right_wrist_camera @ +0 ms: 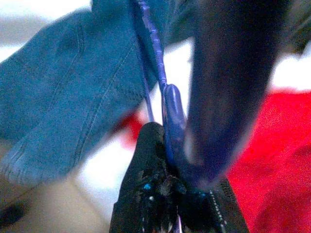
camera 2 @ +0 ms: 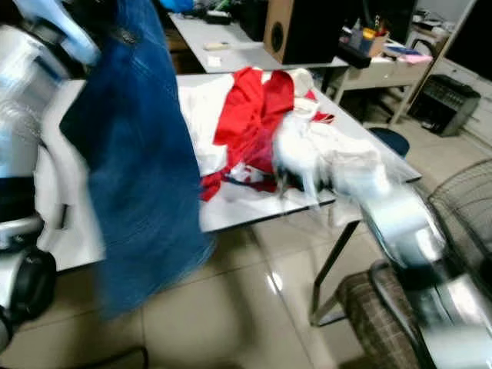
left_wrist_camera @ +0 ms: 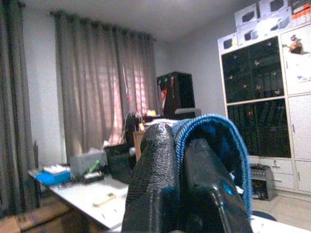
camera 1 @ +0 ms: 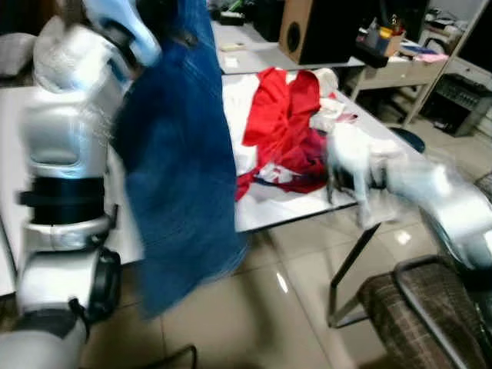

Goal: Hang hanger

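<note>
**Denim held high, hanger pinched low**

While the left pincer (left_wrist_camera: 182, 160) is raised high at about ten o'clock in the head views, its two black fingers (left_wrist_camera: 153, 184) sit pressed together on a fold of blue denim garment (camera 1: 181, 161), the cloth looping over the fingertips in the left wrist view. From that grip the denim hangs down in a long sheet in front of the robot's left arm (camera 1: 65, 154), its lower edge reaching past the near edge of the white worktop (camera 1: 277, 211) toward the tiled floor (camera 1: 284, 307).

At about three o'clock the right arm (camera 1: 430, 192) reaches in over the worktop's near right corner, heavily blurred. Its right pincer (right_wrist_camera: 170, 160) is clamped on a thin blue hanger (right_wrist_camera: 158, 73): in the right wrist view the wire runs out from between the fingers toward the denim, and another part of the hanger (right_wrist_camera: 228, 82) looms large and out of focus beside it.

On the worktop, between twelve and one o'clock, lies a red garment (camera 1: 284, 123) spread over white cloth (camera 1: 246, 100). Farther off at one o'clock a brown speaker (camera 1: 296, 31) stands on another desk. A chair with a checked seat (camera 1: 419, 307) stands on the floor at five o'clock. Long curtains (left_wrist_camera: 97, 97) and dark cabinets (left_wrist_camera: 255, 102) show past the left pincer in its wrist view.
</note>
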`<state>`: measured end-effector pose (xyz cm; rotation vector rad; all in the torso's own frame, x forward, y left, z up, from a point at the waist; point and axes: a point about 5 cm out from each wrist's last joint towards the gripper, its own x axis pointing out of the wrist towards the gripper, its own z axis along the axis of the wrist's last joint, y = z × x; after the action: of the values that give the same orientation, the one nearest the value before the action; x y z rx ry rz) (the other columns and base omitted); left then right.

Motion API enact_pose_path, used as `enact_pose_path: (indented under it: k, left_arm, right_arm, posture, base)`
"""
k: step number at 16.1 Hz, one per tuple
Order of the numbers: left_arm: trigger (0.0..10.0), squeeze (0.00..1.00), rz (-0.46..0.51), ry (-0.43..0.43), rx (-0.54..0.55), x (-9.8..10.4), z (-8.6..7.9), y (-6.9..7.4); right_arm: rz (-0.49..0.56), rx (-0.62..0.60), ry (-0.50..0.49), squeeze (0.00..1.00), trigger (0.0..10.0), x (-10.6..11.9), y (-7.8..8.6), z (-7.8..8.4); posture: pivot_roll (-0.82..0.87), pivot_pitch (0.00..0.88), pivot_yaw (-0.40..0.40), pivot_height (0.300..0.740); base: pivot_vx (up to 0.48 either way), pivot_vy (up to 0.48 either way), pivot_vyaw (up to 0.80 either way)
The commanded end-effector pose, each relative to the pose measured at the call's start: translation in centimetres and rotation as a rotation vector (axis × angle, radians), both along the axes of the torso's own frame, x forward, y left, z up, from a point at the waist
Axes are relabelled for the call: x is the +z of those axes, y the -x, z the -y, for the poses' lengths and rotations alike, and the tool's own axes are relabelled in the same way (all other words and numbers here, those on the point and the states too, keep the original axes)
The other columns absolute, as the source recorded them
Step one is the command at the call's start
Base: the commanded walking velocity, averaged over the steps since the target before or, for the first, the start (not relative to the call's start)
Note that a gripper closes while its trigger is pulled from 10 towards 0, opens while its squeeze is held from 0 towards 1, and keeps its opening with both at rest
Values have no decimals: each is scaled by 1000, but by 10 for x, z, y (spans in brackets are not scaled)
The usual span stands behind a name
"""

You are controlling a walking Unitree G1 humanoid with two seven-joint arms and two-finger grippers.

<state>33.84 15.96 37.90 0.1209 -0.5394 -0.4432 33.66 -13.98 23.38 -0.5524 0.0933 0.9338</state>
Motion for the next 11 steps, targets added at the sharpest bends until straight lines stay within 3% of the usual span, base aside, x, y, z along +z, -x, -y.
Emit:
enact_pose_path:
  k: [1,2,3,6,8,10,11]
  left_arm:
    - [10000,0,42,13,-7,13,-3,6]
    - [10000,0,65,29,-20,23,-4,10]
    - [10000,0,82,42,-32,29,-4,14]
    - [10000,0,83,57,-38,27,-2,20]
    - [10000,0,19,73,-41,4,4,17]
    - [10000,0,-44,15,-2,-24,13,12]
    - [10000,0,-187,-67,63,-75,25,6]
  right_arm:
    - [71,-102,-16,0,10000,11,-12,8]
    - [197,-269,-58,0,10000,35,-37,15]
    - [389,-391,-78,0,10000,63,-52,23]
    - [624,-430,-197,0,10000,99,-53,30]
    - [662,-410,-166,0,10000,86,-52,32]
    - [559,-296,-92,0,10000,56,-49,27]
    - [393,-85,2,0,10000,16,-30,22]
  posture:
    - [60,0,-81,740]
    - [60,0,-81,740]
    - [67,0,-94,740]
    - [64,0,-98,740]
    - [54,0,-89,740]
    - [47,0,-81,740]
    - [36,0,-67,740]
  base:
    - [375,0,0]
    - [371,0,0]
    - [368,0,0]
    - [365,0,0]
    - [356,0,0]
    - [337,0,0]
    - [0,0,0]
